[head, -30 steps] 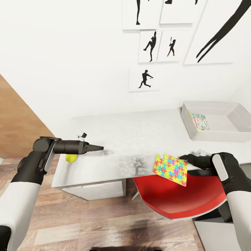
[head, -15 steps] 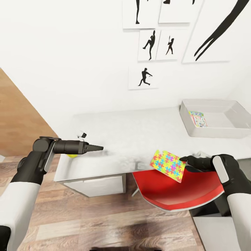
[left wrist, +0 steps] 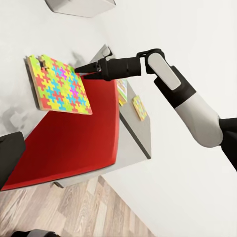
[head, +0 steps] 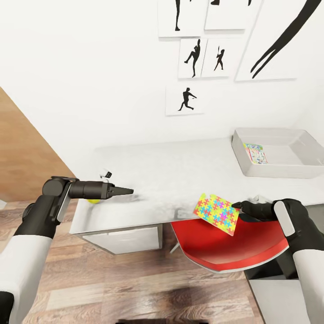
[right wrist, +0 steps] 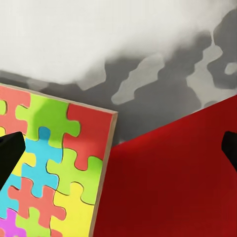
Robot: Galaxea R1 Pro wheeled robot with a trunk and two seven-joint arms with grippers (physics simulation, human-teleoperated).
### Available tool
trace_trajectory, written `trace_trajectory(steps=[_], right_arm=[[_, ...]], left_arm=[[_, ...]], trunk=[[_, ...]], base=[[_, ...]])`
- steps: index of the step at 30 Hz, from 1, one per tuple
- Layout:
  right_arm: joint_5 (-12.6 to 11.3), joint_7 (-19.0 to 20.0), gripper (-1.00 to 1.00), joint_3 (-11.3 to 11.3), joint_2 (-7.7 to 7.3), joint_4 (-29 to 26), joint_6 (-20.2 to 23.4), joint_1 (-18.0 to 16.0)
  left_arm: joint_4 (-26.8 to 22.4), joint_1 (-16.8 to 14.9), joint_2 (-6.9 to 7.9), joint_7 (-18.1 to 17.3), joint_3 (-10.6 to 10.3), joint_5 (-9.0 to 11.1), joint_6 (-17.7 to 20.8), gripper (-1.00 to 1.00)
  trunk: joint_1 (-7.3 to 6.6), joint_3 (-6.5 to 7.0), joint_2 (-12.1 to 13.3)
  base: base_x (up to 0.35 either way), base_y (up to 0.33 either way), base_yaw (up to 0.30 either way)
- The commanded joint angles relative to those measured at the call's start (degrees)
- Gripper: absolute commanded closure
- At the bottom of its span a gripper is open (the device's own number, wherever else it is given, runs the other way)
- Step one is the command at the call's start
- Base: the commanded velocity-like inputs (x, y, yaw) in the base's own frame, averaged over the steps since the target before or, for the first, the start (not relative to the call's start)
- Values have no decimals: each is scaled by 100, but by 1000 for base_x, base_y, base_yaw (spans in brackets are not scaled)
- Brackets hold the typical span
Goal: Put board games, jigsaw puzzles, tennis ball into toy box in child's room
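White walls with black sports posters [head: 193, 101] stand behind the table [head: 180, 175] in the head view. The right gripper [head: 240, 206] is open at the edge of the bright puzzle box [head: 217, 214], which juts out over the red chair [head: 225, 247] from the table's front edge. The toy box [head: 279, 168] sits well apart at the far right with one flat game in it. The left gripper [head: 128, 191] is open and empty, with the tennis ball [head: 93, 200] peeking out under that arm.

From the left wrist, the puzzle box [left wrist: 58, 85] rests on the table's edge by the right gripper [left wrist: 81, 70].

From the right wrist, the puzzle box [right wrist: 49, 168] fills one corner.

Most toys are probably still waiting.
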Motion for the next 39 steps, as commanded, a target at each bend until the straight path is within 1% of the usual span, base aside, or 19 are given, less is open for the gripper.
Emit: trace_trajectory(steps=[1, 20, 32, 39], right_arm=[[171, 54, -100, -7, 2, 361, 22, 0], [162, 60, -100, 12, 20, 362, 22, 1], [162, 51, -100, 20, 29, 362, 16, 0], [162, 51, -100, 20, 29, 362, 13, -6]], left_arm=[[1, -6, 6, -10, -13, 17, 61, -100], [1, -6, 14, -10, -9, 45, 74, -100], [1, -1, 14, -10, -11, 31, 71, -100], [1, 0, 14, -10, -11, 31, 74, -100]], trunk=[[4, -10, -8], [4, -10, -8], [4, -10, -8], [4, -10, -8]], base=[[-5, 6, 0], [-28, 53, 0], [104, 186, 0], [-41, 172, 0]])
